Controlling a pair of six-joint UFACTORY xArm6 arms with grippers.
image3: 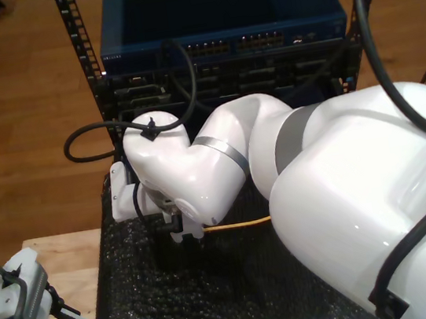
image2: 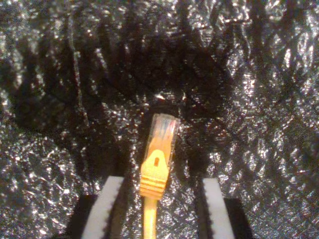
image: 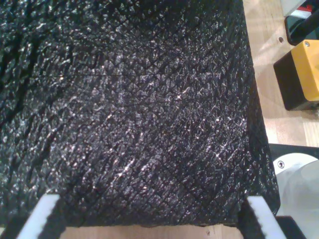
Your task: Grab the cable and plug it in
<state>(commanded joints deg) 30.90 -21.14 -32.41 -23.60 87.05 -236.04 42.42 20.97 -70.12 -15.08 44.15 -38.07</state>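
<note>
Looming largest in the exterior view is the white arm [image3: 344,189], reaching from the lower right of that frame toward its middle, where my second gripper [image3: 181,229] is hanging just over the black mat [image3: 137,297]. The cable [image3: 234,224] is showing there as a thin yellow line running out from under the wrist toward the frame's right.

In the second wrist view the cable [image2: 155,174] is lying on the mat between the spread pads [image2: 107,209], touching neither as far as I can tell. Its clear plug is pointing away from the camera, with the ribbed orange boot behind it and the cord trailing back between the jaws.

My first gripper [image: 154,219] is idling with its jaws spread wide and nothing between them, above the mat [image: 124,99]. It is sitting at the lower left of the exterior view [image3: 15,306].

I am judging the cable light and limp, so the cord would sag and swing the plug off aim. The plug body looks thin and brittle, and its latch could snap under a hard squeeze. The boot seems the best hold: firm, ribbed against slipping, and close enough to the tip to steer it.

The rack [image3: 226,54] is standing at the top of the exterior view, its ports too small to make out singly.
</note>
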